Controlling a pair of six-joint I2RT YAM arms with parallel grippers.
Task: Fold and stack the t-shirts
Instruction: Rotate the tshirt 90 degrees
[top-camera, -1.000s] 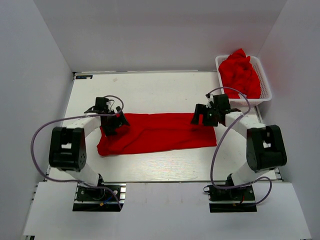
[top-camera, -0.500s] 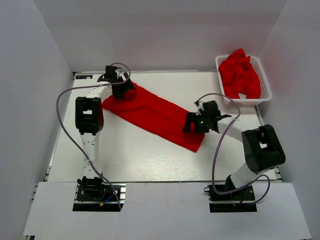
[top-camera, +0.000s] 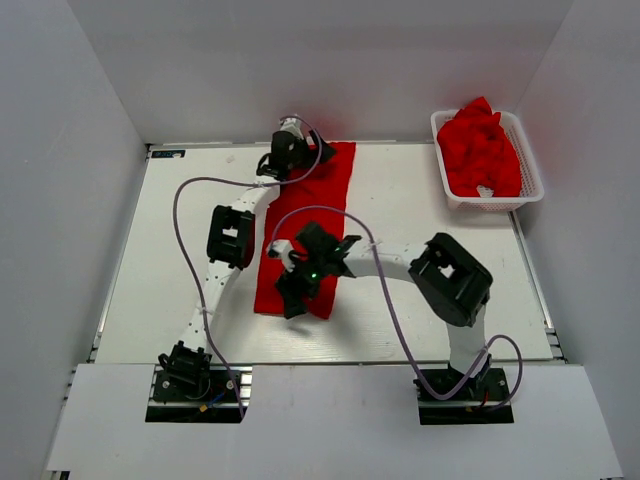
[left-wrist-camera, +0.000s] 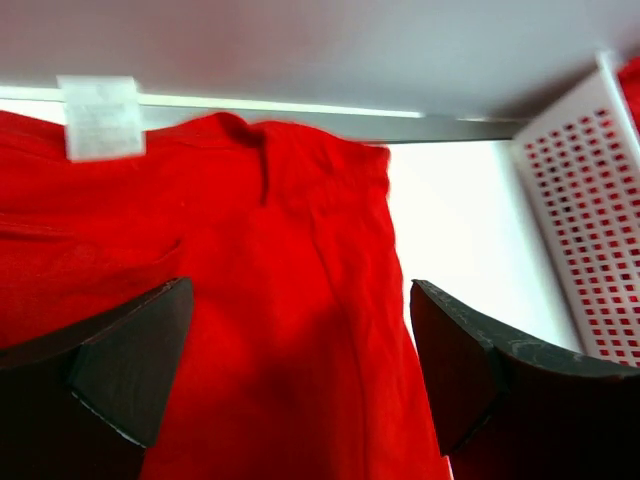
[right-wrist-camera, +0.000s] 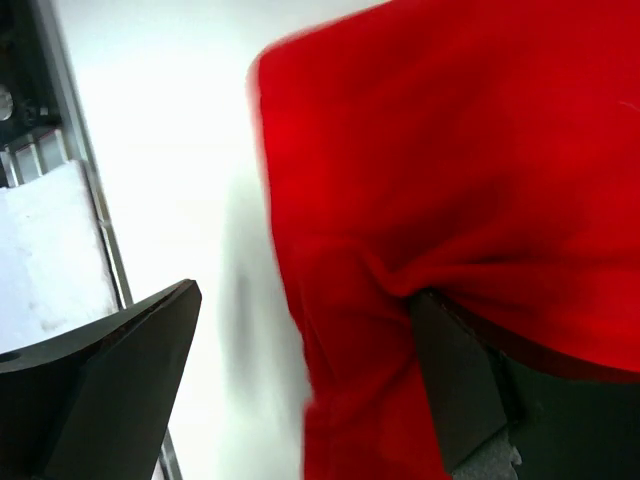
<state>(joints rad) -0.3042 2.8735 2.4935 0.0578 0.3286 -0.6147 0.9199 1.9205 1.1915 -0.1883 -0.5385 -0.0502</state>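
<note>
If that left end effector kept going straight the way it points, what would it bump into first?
Most likely the red t-shirt: in the wrist view it fills the space right ahead of the open left end effector. Past the shirt's edge comes the back wall, though depth is unclear.

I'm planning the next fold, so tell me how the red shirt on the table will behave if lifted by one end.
Probably floppy: the shirt lies flat in a long strip and puckers into creases by the right claw. Likely light, being thin cloth. Lifted by one end it should sag and drape; pushed, it would probably bunch.
</note>
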